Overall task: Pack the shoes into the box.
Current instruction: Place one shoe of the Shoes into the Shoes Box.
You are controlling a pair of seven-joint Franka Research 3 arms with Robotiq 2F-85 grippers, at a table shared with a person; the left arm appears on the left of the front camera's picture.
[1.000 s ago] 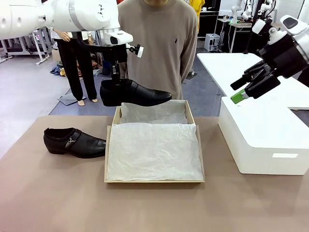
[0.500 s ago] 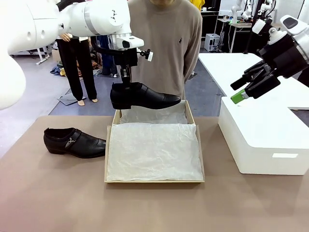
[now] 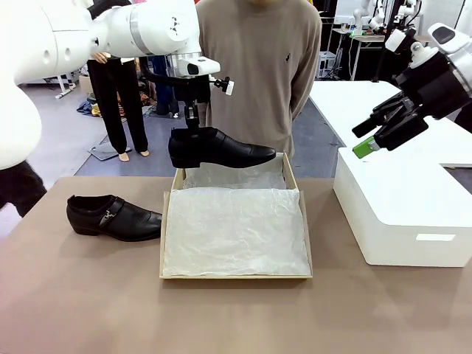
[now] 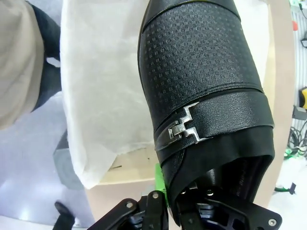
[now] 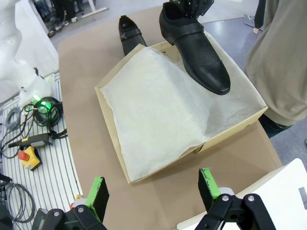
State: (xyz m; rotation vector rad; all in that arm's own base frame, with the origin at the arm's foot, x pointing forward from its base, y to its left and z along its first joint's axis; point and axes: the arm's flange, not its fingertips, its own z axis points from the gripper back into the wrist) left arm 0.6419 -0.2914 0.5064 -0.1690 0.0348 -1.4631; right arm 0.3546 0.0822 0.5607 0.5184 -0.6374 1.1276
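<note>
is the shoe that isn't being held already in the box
No, the loose shoe lies on the table beside the box; the left gripper holds the other shoe over the box.

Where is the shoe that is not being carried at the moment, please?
In the front view, the loose shoe lies on the table at the robot's left, just beside the box, toe toward it.

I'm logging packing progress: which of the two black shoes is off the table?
The shoe held by the left claw, hanging over the far end of the box; the other shoe sits on the table, left of it.
</note>
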